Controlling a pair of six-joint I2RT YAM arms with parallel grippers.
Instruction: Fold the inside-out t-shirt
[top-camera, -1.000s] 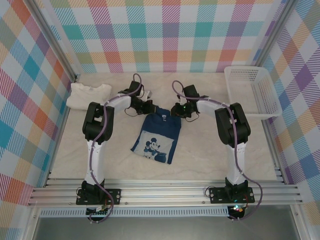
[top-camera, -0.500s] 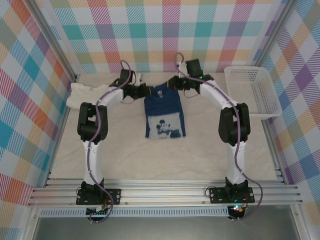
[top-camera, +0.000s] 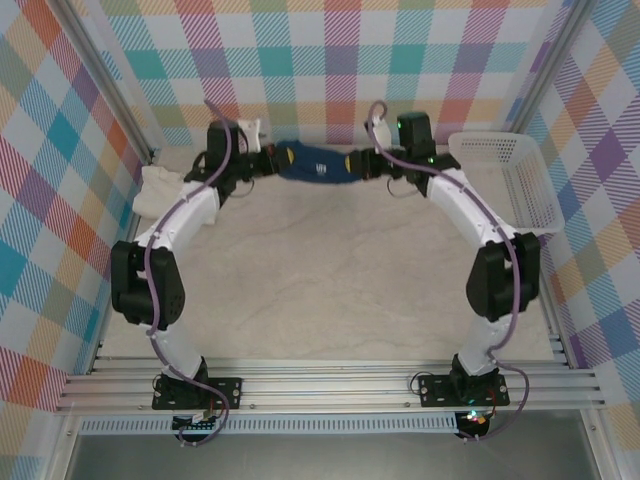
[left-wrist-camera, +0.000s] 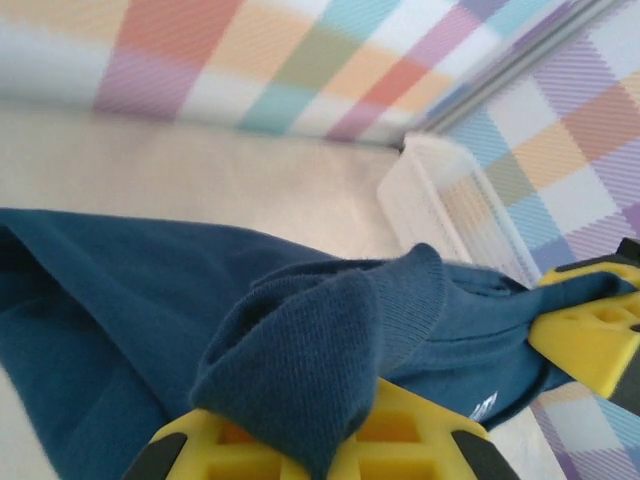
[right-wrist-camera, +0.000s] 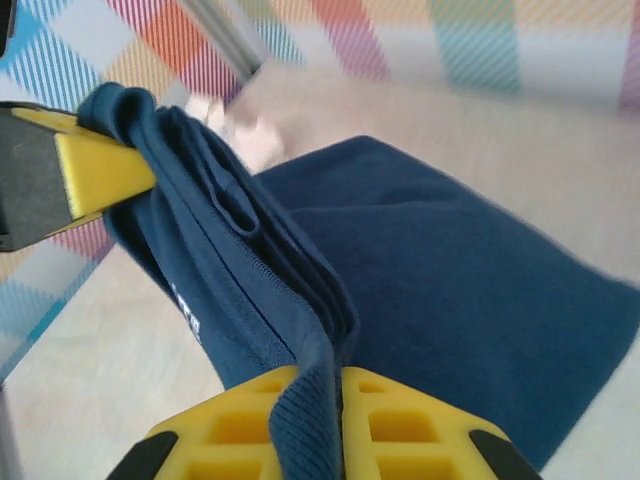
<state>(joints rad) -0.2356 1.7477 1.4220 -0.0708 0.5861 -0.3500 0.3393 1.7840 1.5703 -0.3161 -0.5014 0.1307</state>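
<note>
Pinching t-shirt taut near back wall: left end effector, right end effector.

Cream shirt, white basket on table

The inside-out t-shirt spans between left end effector and right end effector, basket further right.

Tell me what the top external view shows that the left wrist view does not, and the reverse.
Top external: both arms reaching toward the far wall, and the cream-white shirt at the far left. Left wrist: the ribbed edge of the navy t-shirt bunched over a yellow finger. Both: that t-shirt stretched between the left gripper and the right gripper, plus the white basket.
</note>
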